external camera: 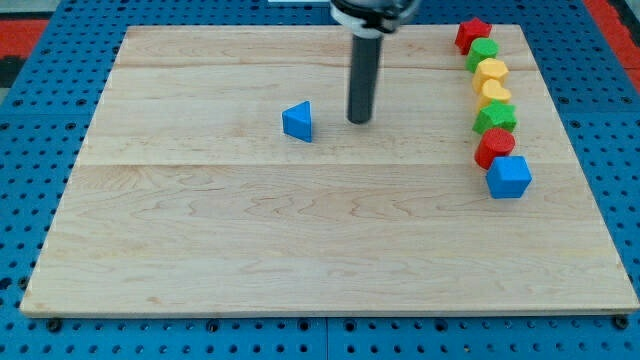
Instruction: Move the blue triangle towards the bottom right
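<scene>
Blue triangle [298, 121]: one, my tip [359, 121] just beside, view's right

We've got one cam only, so no overlap w/ a second view. It sits above the near long edge of the wooden board [330, 260] and looks down at a slant toward the far edge. The far edge reads shorter than the near one, so we're tilted, not straight overhead. Mid range: all four board corners fit in, w/ a strip of blue pegboard [30, 150] around them. The rod's upper part gets cut by the view's top.
</scene>
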You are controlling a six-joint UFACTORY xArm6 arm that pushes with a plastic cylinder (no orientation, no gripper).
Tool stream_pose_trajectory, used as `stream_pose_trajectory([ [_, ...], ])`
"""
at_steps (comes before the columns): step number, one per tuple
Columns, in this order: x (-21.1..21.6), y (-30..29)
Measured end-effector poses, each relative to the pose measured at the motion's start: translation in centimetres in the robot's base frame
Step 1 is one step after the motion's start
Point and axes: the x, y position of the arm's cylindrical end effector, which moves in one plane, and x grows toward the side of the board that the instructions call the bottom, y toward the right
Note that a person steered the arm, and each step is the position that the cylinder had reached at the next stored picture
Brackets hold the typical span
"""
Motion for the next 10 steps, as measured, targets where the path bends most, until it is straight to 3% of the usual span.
stream_pose_trajectory([
  [1,-2.1,-4.7],
  [3,1.4,-8.9],
  [7,3.5,1.6],
  [10,12.6,4.9],
])
